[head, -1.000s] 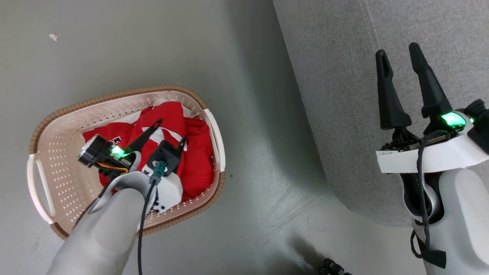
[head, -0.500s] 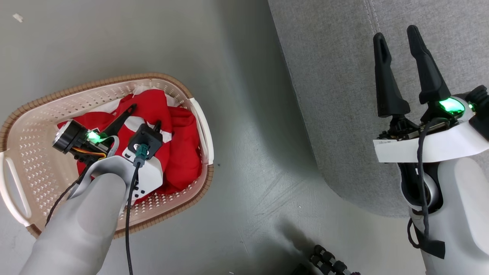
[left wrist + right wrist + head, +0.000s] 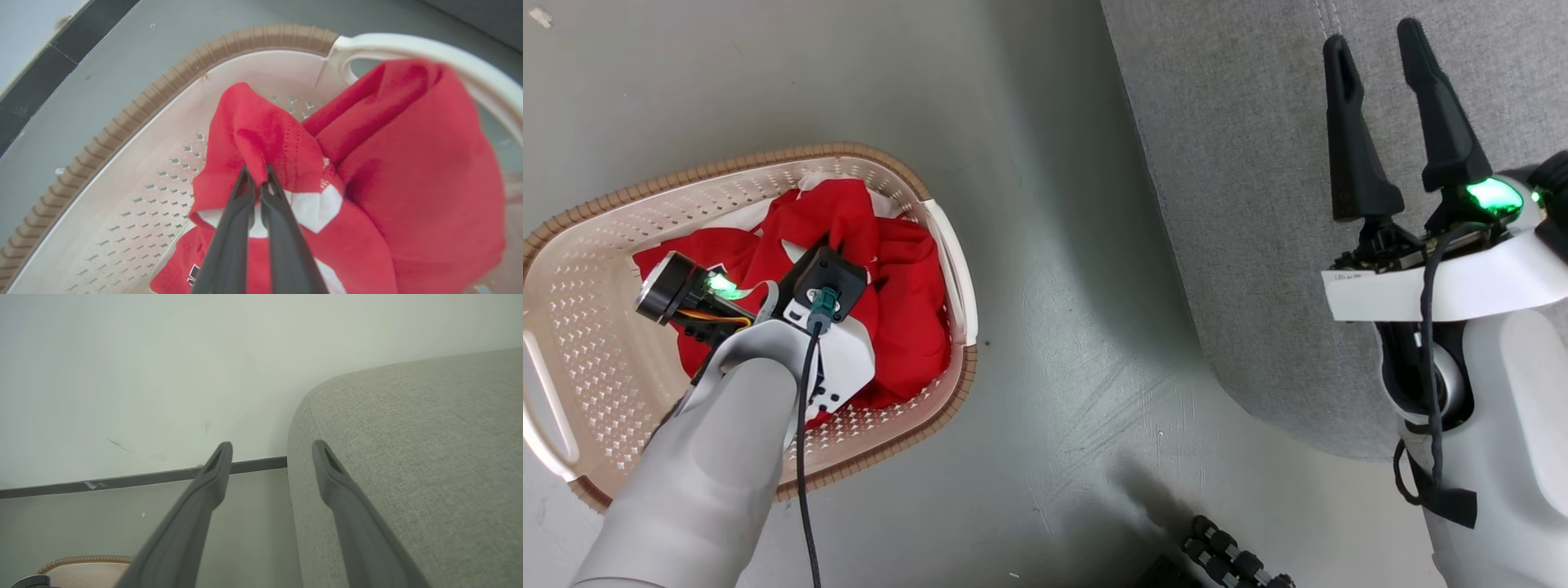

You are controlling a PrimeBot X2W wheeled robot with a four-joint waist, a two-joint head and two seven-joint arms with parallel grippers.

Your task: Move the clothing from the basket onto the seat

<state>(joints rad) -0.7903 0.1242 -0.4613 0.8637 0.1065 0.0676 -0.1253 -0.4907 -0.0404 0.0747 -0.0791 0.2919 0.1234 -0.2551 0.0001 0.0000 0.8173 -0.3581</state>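
Red clothing (image 3: 907, 278) with white patches lies bunched in the cream basket (image 3: 768, 159), which stands on the floor at the left. My left gripper (image 3: 833, 245) reaches down into the basket and is shut on a raised fold of the red clothing (image 3: 408, 163). In the left wrist view the two fingers (image 3: 241, 204) pinch that fold at their tips, with the perforated basket (image 3: 163, 94) wall behind. My right gripper (image 3: 1372, 37) hovers open over the grey seat (image 3: 1241, 204) at the right, holding nothing. The right wrist view shows that gripper (image 3: 271, 447) beside the seat (image 3: 408, 437) edge.
Grey floor (image 3: 1062, 286) separates the basket from the seat. A black ridged object (image 3: 1233, 563) lies at the bottom edge near the seat's rounded corner. A pale wall with a dark skirting strip (image 3: 122, 479) stands behind, and the basket rim (image 3: 81, 561) shows low left.
My left gripper has closed on a fold of the red clothing, which now bunches up between its fingers. The head camera has shifted, sliding the picture slightly. The right gripper stays open.
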